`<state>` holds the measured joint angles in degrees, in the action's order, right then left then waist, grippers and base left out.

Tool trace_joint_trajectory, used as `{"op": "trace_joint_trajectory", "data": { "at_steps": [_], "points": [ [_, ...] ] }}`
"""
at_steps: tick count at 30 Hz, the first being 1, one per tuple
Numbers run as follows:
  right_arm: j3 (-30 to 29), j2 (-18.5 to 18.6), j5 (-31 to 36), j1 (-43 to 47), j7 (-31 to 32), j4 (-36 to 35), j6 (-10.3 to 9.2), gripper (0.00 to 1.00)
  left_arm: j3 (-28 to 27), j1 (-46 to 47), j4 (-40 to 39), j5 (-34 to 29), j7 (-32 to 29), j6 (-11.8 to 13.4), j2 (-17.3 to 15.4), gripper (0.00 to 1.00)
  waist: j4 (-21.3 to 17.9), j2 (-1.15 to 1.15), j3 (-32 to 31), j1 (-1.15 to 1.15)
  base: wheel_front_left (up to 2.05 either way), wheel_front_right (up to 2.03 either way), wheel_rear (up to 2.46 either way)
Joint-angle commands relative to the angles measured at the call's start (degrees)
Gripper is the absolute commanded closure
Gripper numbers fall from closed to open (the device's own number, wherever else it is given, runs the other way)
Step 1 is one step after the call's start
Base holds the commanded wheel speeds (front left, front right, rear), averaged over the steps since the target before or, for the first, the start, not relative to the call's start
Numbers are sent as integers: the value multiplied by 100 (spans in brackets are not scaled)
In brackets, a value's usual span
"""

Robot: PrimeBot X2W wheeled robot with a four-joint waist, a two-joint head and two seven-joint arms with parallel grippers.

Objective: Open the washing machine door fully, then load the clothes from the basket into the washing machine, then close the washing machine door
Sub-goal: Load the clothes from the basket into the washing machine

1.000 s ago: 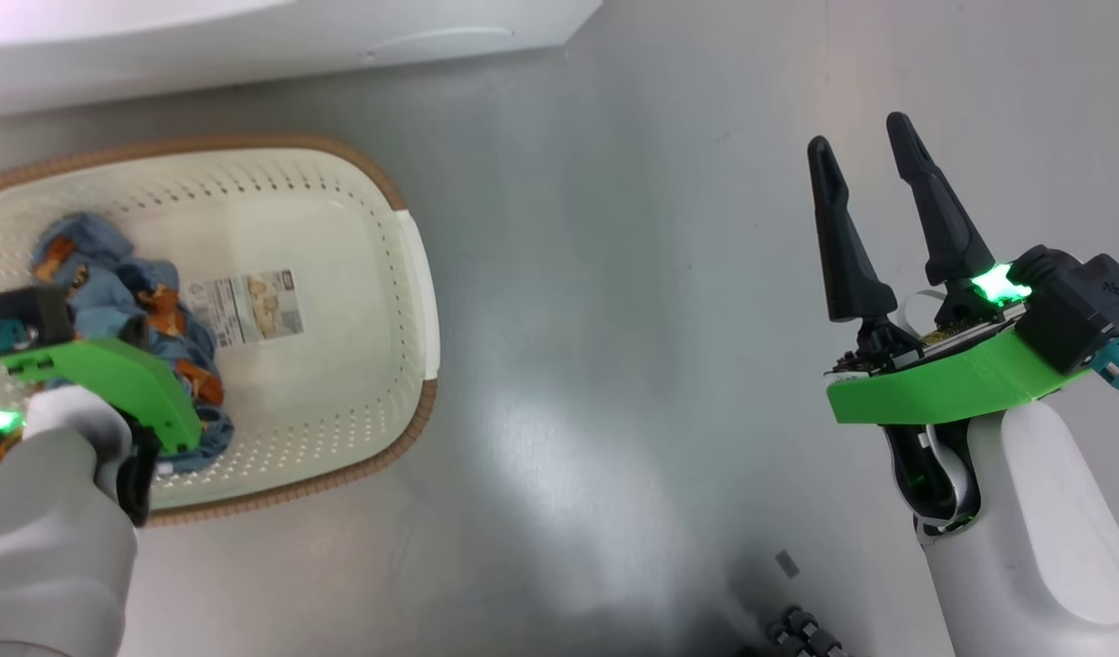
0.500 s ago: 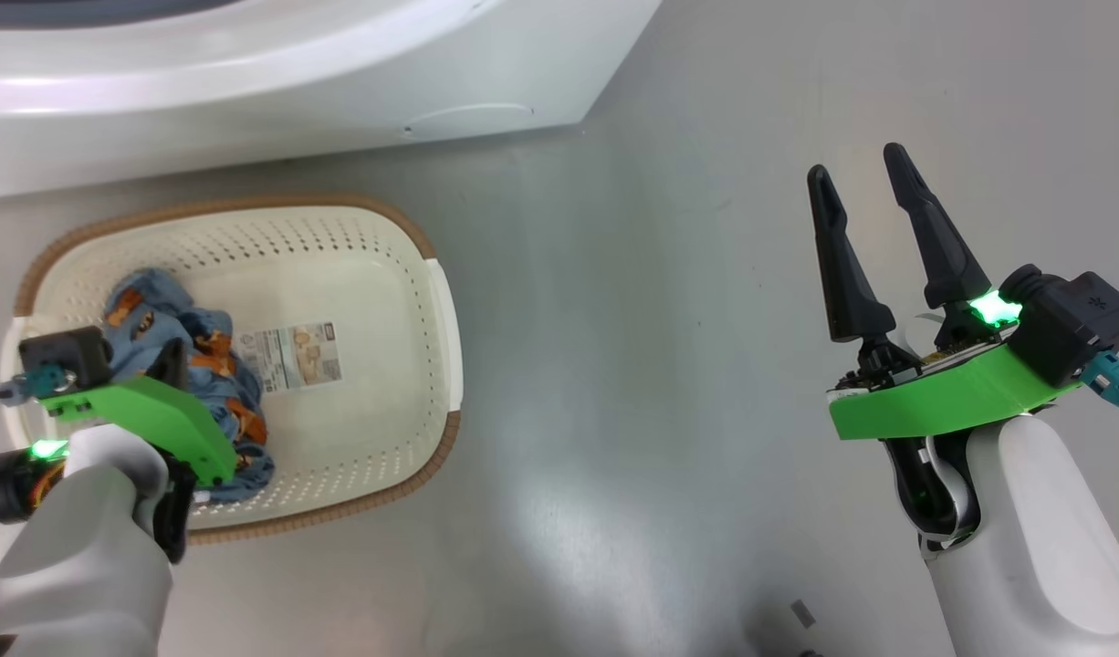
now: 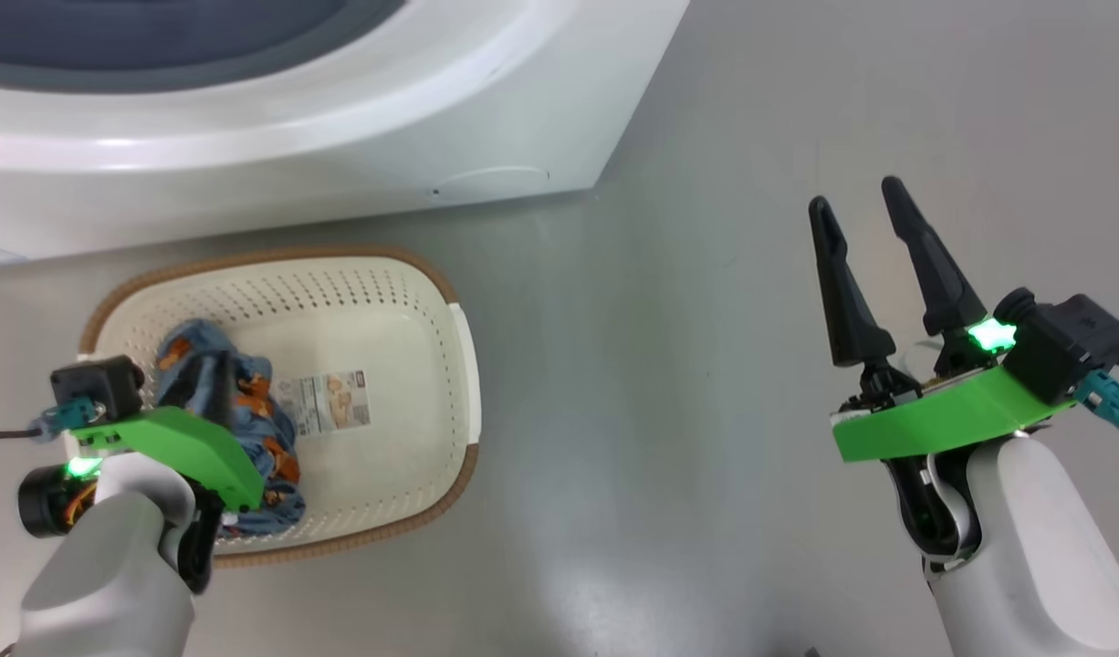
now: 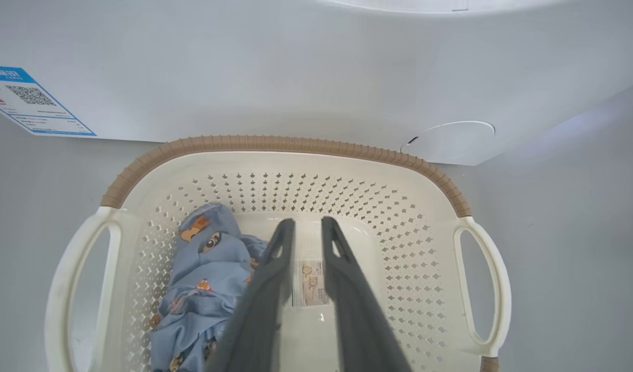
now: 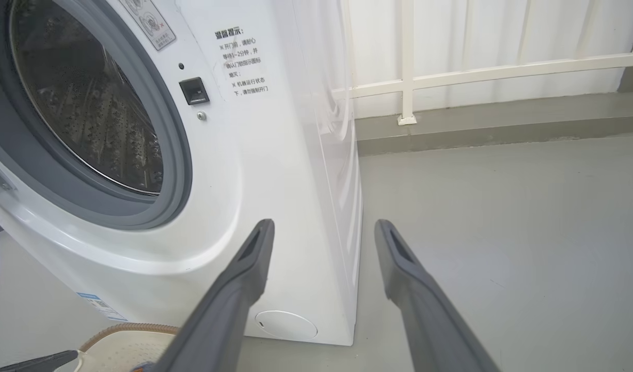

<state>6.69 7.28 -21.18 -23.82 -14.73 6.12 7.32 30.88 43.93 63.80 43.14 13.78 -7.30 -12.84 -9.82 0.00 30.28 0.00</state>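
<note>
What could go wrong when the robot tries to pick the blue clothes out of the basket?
1. The left gripper points at the bare bottom of the basket, with the clothes off to one side, so closing there might catch nothing.
2. The clothes are one crumpled heap. A pinch might lift only part, and a piece could drop onto the floor before reaching the washing machine.
3. The basket looks light, so a snagged garment could drag it.

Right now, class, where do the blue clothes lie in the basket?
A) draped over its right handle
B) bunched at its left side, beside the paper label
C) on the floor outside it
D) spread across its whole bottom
B: the clothes bunch at the left wall of the basket, the paper label bare beside them.
</note>
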Motion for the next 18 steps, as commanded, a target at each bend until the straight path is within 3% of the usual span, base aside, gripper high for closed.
{"op": "trace_joint_trajectory", "data": {
  "at_steps": [1, 11, 18],
  "points": [
    [123, 36, -29, 165, -27, -97, 17, 0, -98, -162, -129, 80, 92, -18, -262, 0, 41, 0, -207, 0, 0, 0, 0],
    [131, 155, -81, 338, -27, 11, 17, 0, -276, -485, -823, -27, 119, -12, -375, 0, 155, 0, -745, 0, 0, 0, 0],
    [144, 245, -103, 522, -27, 94, 17, 0, -650, -992, -1779, -379, 120, 141, -416, 0, 266, 0, -1205, 0, 0, 0, 0]
  ]
}}
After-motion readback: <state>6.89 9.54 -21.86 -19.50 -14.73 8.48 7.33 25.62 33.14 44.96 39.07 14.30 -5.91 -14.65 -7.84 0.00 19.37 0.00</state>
